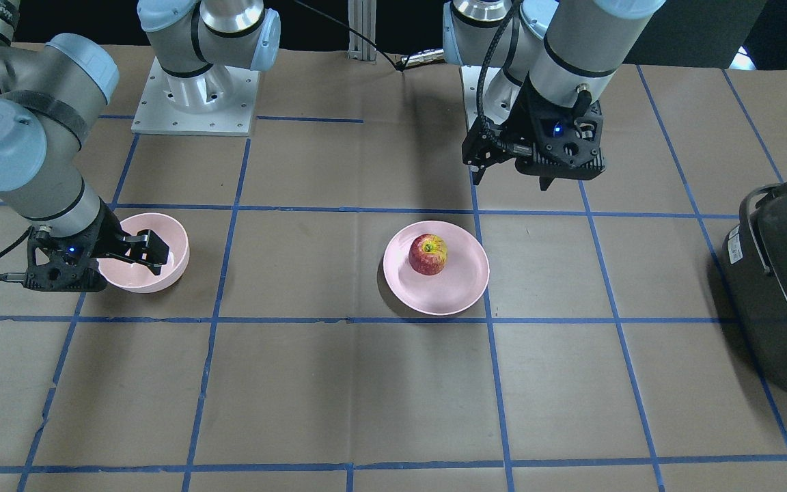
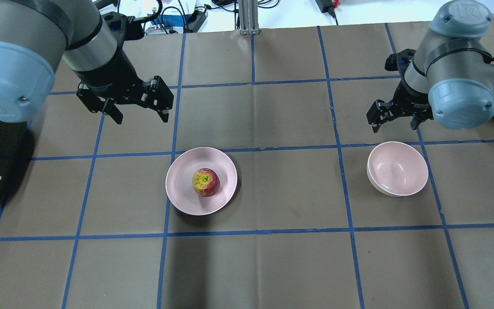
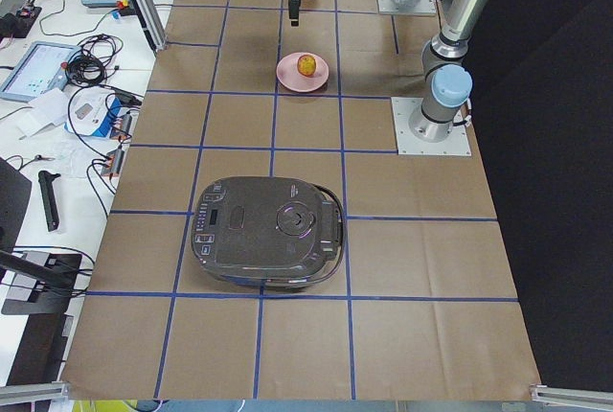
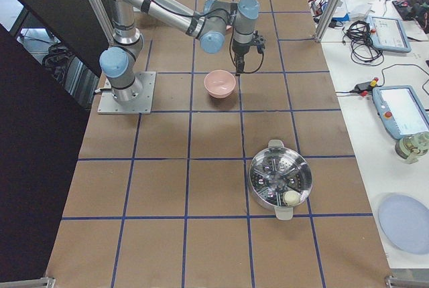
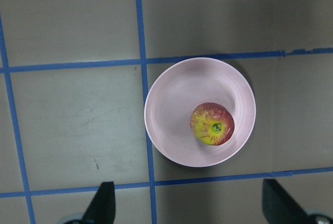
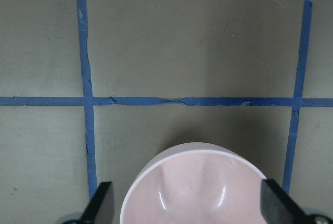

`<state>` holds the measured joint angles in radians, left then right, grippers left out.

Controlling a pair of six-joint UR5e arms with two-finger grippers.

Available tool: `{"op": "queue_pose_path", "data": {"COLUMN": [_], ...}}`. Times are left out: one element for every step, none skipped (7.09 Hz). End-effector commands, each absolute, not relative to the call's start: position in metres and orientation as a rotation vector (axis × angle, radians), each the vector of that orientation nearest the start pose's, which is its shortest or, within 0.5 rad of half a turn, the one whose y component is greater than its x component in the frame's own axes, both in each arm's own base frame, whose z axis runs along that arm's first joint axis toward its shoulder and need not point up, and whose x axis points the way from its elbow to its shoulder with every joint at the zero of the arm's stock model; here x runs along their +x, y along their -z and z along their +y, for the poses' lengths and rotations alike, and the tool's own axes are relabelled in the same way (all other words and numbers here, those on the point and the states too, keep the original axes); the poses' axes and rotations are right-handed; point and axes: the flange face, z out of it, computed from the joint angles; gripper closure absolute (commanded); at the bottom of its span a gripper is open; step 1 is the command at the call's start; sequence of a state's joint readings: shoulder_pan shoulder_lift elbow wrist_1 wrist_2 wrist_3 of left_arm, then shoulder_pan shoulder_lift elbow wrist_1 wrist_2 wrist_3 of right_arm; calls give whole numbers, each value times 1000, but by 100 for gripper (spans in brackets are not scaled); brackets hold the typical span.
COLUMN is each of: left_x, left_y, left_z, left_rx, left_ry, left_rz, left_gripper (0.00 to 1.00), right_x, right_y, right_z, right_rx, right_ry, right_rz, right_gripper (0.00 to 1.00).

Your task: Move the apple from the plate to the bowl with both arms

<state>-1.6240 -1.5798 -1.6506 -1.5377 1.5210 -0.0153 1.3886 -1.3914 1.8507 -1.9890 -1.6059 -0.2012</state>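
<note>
Apple: you'll find the apple sitting on the plate, a little off centre, stem dimple up with the yellow patch showing. Nothing is touching it.
Plate: flat on the table, which is covered in brown paper with a grid of blue tape. One tape line passes under the plate's edge.
Bowl: the bowl stands upright on the robot's right side, well apart from the plate. You can see its glossy inside with nothing in it.
Left claw: the left gripper hangs raised above the table near the plate, fingers pointing down. Its fingers are spread wide and hold nothing. In its wrist camera you look straight down on the plate and apple, with both fingertips at the bottom edge of the picture.
Right claw: the right gripper hangs just beside the bowl. Its fingers are also spread wide and empty. Its wrist camera shows the bowl's rim between the two fingertips.
Other things: you have a dark cooker, lid closed, at the robot's left end of the table, and a steel pot at the right end.
</note>
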Motion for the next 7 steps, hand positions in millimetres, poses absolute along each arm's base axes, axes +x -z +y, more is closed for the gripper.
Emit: {"op": "queue_pose_path", "data": {"left_x": [-164,-165,-165,-172,-199,-221,-227], "left_y": [-387,-358,-331,-315,-301,-285,-267], "left_z": [-474,-473,-473,-473,-470,-471,-477], "left_rx": [49,52,49,70,91,44,66], "left_ry": [-195,-174,-186,-213,-231,-206,-220], "left_rz": [3180,3181,3182,3179,3169,3161,3151], "left_gripper": [0,0,0,0,0,0,0], "right_x": [29,11,-5,-35,-58,-58,-58], "right_y": [-286,-277,-272,-268,-260,-249,-239], "right_z": [-534,-530,-528,-527,-521,-515,-510], "right_rx": [-27,26,14,-39,15,16,-31], "right_ry": [-128,-160,-162,-164,-191,-165,-149], "right_rz": [3162,3151,3155,3152,3130,3137,3140], "right_gripper": [1,1,1,1,3,4,10]}}
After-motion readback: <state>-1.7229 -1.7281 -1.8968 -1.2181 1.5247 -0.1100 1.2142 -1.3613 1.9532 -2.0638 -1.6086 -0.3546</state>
